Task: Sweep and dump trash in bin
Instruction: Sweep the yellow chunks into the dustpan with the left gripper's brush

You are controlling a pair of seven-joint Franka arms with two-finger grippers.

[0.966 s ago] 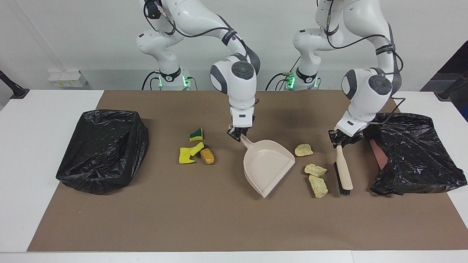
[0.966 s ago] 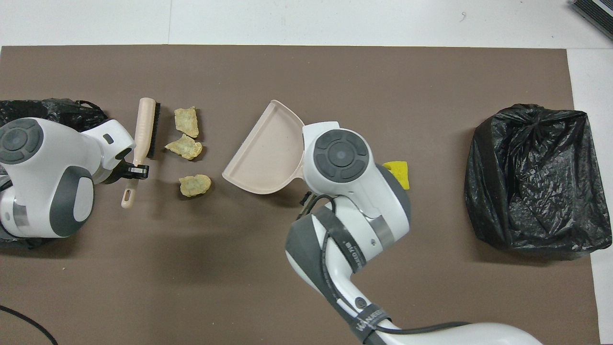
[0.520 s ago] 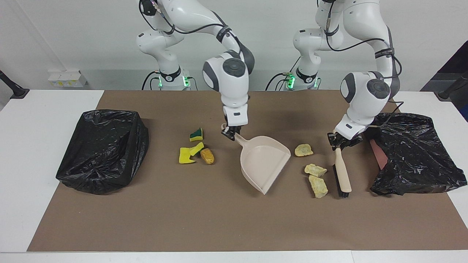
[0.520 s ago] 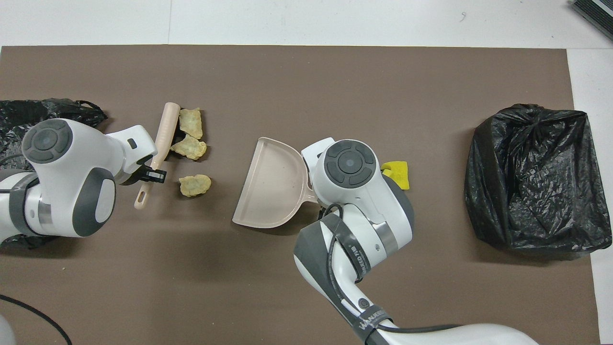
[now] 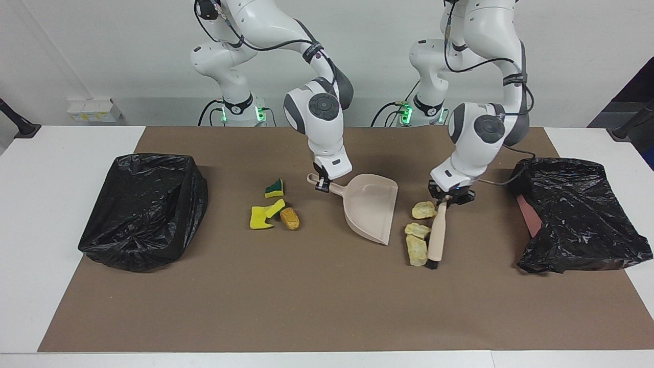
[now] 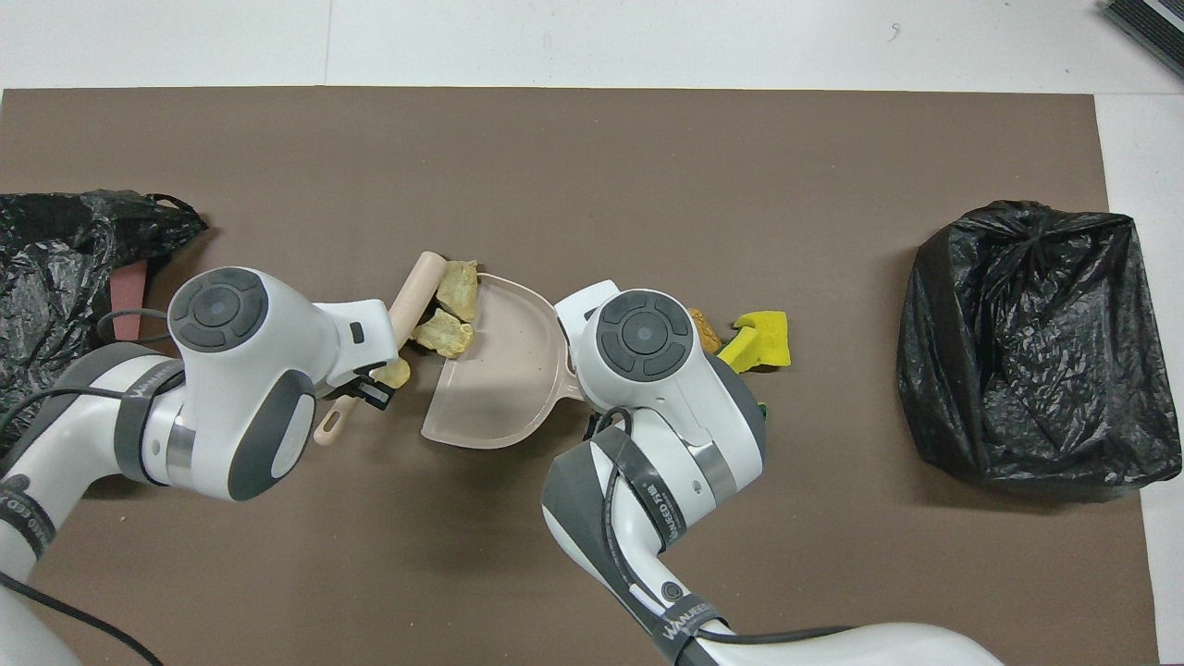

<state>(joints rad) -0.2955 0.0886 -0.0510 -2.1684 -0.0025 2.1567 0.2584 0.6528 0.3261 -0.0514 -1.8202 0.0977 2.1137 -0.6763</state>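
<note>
My right gripper (image 5: 323, 183) is shut on the handle of the beige dustpan (image 5: 372, 207), which lies on the mat with its mouth turned toward the left arm's end. My left gripper (image 5: 449, 197) is shut on the beige brush (image 5: 437, 235), whose bristle end is low on the mat. Three pale yellow chunks (image 5: 423, 209) (image 5: 417, 230) (image 5: 416, 250) lie between brush and dustpan. In the overhead view two chunks (image 6: 458, 289) (image 6: 442, 333) touch the dustpan's lip (image 6: 499, 370). Bright yellow pieces (image 5: 261, 217), a green-backed piece (image 5: 274, 188) and an orange-brown lump (image 5: 289, 218) lie beside the dustpan handle.
A black-bag-lined bin (image 5: 143, 209) stands at the right arm's end of the brown mat (image 5: 327, 306). A crumpled black bag (image 5: 577, 214) with a reddish object (image 5: 526, 214) at its edge lies at the left arm's end.
My left gripper has swept the brush toward the dustpan, pushing two chunks along. My right gripper has turned the dustpan's mouth toward the chunks and drawn it nearer to the robots.
</note>
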